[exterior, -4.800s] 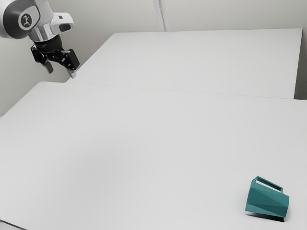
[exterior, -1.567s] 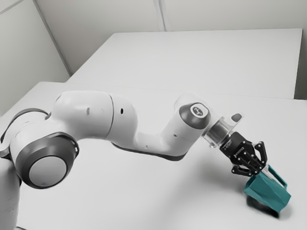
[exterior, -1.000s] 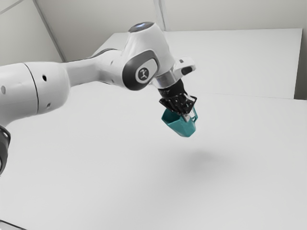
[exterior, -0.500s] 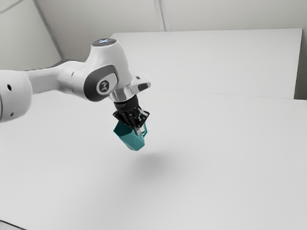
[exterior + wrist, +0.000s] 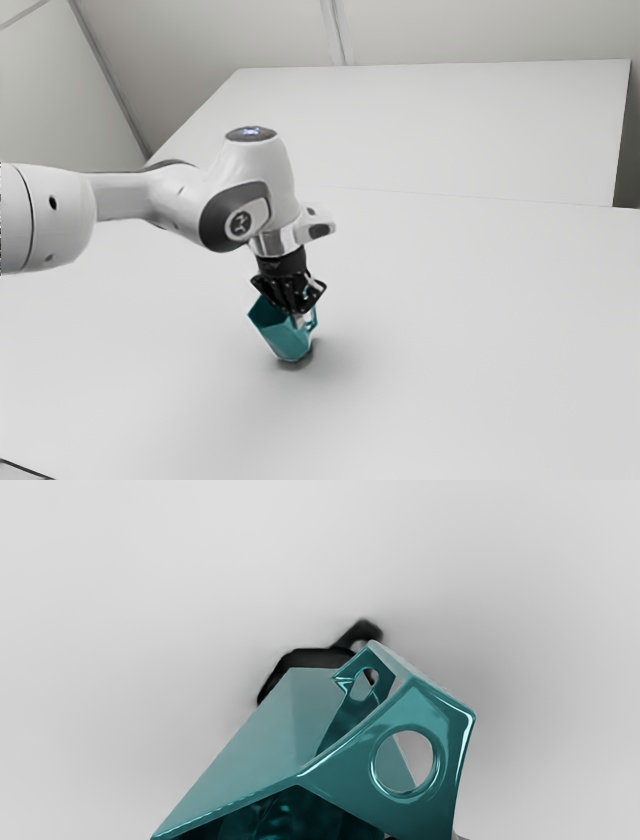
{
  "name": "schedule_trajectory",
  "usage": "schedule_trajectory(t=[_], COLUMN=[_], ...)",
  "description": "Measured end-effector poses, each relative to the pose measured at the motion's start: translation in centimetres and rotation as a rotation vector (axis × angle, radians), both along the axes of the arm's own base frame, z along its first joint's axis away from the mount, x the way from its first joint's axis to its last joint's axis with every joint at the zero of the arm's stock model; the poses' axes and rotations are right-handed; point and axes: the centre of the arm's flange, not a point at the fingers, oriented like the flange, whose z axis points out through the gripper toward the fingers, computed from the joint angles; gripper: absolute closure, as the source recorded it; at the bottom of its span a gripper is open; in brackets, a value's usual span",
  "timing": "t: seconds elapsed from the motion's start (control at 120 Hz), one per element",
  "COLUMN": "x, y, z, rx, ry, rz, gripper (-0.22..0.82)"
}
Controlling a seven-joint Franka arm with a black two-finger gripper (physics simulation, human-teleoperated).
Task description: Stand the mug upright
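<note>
Teal and faceted, the mug (image 5: 285, 342) is held by the black gripper (image 5: 297, 318), directly beneath it and just above the white table (image 5: 450, 300) or touching it; which of the two cannot be told. It is gripped near the rim, on the side where the handle (image 5: 452, 740) is joined, though the exact spot pinched by the fingers is partly hidden. The mug is tilted rather than upright: its open top is tipped toward the side from which the arm (image 5: 245, 195) is extended, and its base is set lower and farther out from that side. The handle is carried on the opposite side of the gripper, away from the arm. In the wrist view, the handle is seen pierced by a round hole, and part of the mug's dark inside is shown close to the gripper. A dark shadow (image 5: 320, 657) is cast on the table beside the base, with a looped piece like the handle's outline. Beyond the gripper, past the table's far edge, another white surface (image 5: 420, 130) is seen, backed by a pale wall (image 5: 220, 35).
</note>
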Motion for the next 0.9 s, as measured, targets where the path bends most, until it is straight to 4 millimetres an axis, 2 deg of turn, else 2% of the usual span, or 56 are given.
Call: schedule_trajectory(t=[0.192, 0.3, 0.508, 0.675, 0.833, 0.9], x=[-0.2, 0.2, 0.9, 1.0, 0.8, 0.7], y=[-0.1, 1.2, 5.0, 5.2, 4.3, 4.2], z=[-1.3, -1.7, -2.7, -3.3, -2.7, -2.1], rx=[0.004, 0.005, 0.007, 0.007, 0.001, -0.003], ry=[0.015, 0.019, 0.025, 0.025, 0.019, 0.010], rz=[0.001, 0.029, 0.106, 0.113, 0.096, 0.095], gripper=[0.79, 0.79, 0.78, 0.78, 0.43, 0.32])
